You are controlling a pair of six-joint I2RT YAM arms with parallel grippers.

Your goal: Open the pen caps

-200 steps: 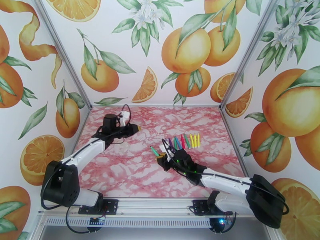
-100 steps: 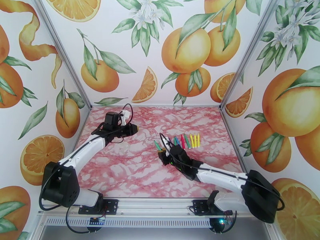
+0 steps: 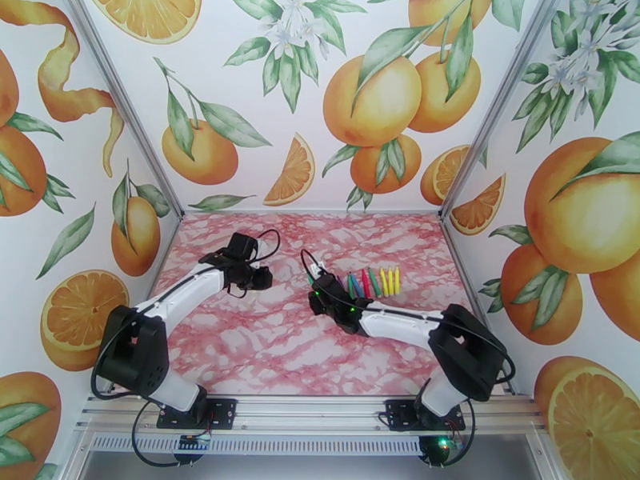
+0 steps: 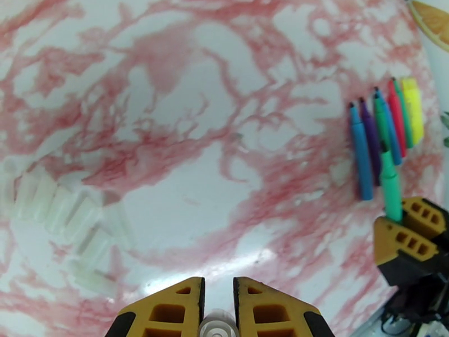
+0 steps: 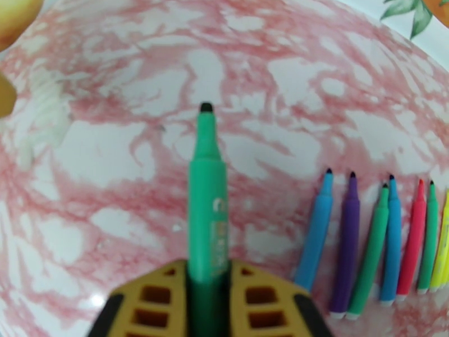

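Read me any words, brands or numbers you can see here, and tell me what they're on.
On the green marker in the right gripper: pale print on the barrel, too blurred to read.
On the row of markers and the clear cap in the left gripper: no text visible.

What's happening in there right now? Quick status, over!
Right gripper shut on green marker, tip bare. Left gripper shut on clear cap. Other markers in a row, uncapped; loose clear caps lie aside, apart from both.
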